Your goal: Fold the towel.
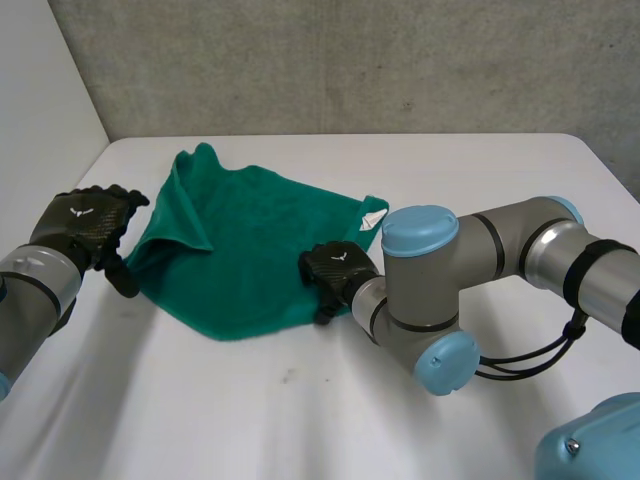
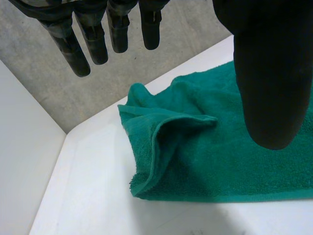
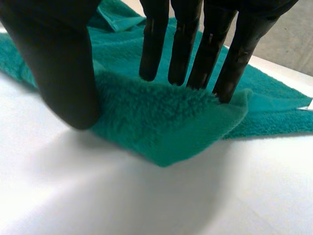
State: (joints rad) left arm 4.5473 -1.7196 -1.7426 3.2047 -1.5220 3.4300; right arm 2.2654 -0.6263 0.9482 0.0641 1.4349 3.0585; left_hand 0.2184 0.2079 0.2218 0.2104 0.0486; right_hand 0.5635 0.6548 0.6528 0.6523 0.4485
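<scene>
Fingers (image 3: 183, 44) and thumb of your right hand (image 1: 335, 272) pinch the near right edge of the crumpled green terry towel (image 1: 250, 250), raised slightly off the white table (image 1: 300, 400). Your left hand (image 1: 85, 225) hovers just beside the towel's left corner, fingers (image 2: 93, 39) straight and spread.

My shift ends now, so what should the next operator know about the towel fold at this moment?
Left hand: open, holding nothing, beside the towel at its left edge.
Right hand: pinching the towel's near right edge, lifted slightly off the table.
Towel: spread on the table, rumpled, left edge flopped over.
Done: no neat fold yet. Left: the whole fold.
</scene>
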